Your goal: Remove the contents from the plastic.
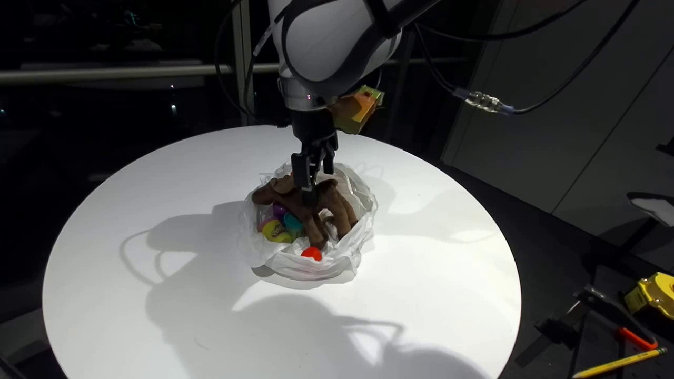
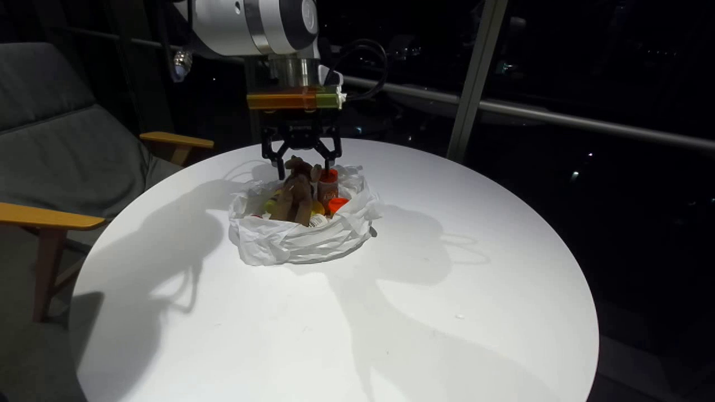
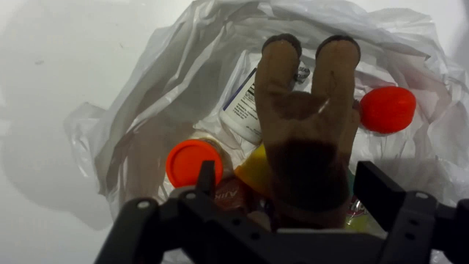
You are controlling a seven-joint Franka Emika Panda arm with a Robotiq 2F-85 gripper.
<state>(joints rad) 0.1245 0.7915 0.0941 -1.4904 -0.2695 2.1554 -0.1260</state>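
Observation:
The plastic, a thin whitish bag [image 1: 295, 267], lies spread with its mouth upward on the table. Inside rests the brown animal figure [image 3: 300, 80], its legs toward the top of the wrist view. Around it are a red-capped bottle [image 3: 192, 163], a round red piece [image 3: 388, 110], a white bottle [image 3: 242, 108] and a yellow-orange piece [image 3: 258, 168]. A yellow tub [image 1: 275, 230], a teal piece [image 1: 293, 223] and a purple piece [image 1: 279, 211] show in an exterior view. My gripper [image 3: 287, 165] is open above the bag, its fingers on either side of the animal's body, with gaps visible at both sides.
The bag stands on a round white table [image 2: 435, 335]. A grey chair with wooden arms [image 2: 61, 218] is beside it. Past the table's edge in an exterior view lie a yellow tape measure [image 1: 655, 295] and a pencil [image 1: 618, 363]. Cables [image 1: 568, 79] hang near the arm.

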